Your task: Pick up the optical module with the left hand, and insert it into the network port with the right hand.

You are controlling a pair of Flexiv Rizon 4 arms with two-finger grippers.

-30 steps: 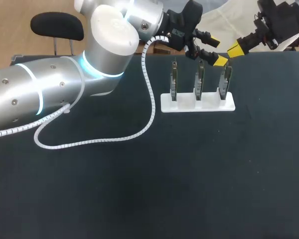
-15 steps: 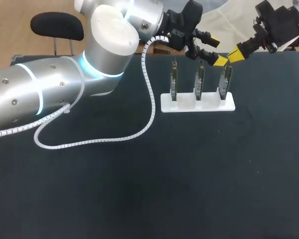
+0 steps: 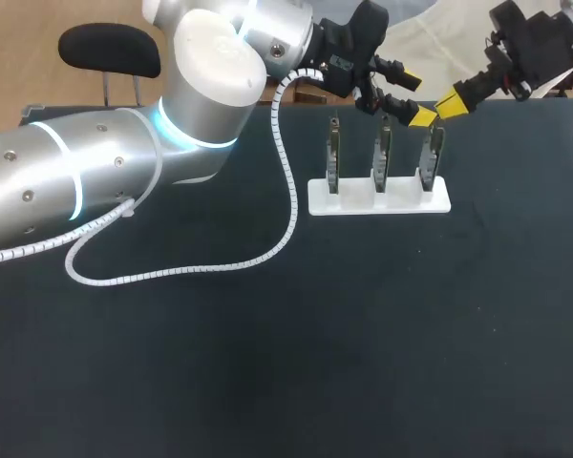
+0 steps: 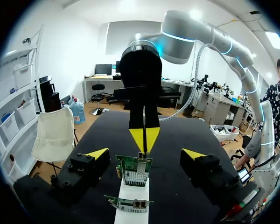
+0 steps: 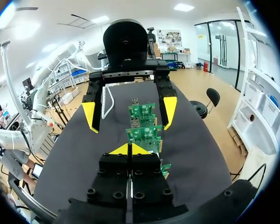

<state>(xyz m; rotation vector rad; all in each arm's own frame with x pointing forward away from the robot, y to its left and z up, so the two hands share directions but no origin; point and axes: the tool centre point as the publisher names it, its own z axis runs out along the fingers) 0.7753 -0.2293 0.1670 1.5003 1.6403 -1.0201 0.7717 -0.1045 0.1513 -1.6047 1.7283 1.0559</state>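
Here's the matte black table (image 3: 267,363), and at about 1 o'clock from its middle sits a white slab-shaped rack (image 3: 377,197). Three thin green circuit boards (image 3: 383,151) stand upright in it, side by side.

The left gripper (image 3: 415,97) comes in on the glossy silver arm, which trails a white coiled cable (image 3: 288,191). It hovers at 12 o'clock above the gap between the middle and right-hand boards. Its wedge-shaped yellow tips are spread wide and grasp nothing. In the left wrist view the farther of the two boards in sight stands between the fingers, touching neither.

That board carries a boxy metal network port (image 4: 132,178) on its face (dull grey against the green, with a small dark opening).

The right gripper (image 3: 449,103) reaches in from 1 o'clock, and its two yellow tips are pressed together into one sharp point. The point sits just beside the top edge of the right-hand board, close to the left gripper's lower tip. Whether it touches the board I cannot tell, and I can see nothing pinched between the tips.

As for the optical module, I cannot pick it out in any view.
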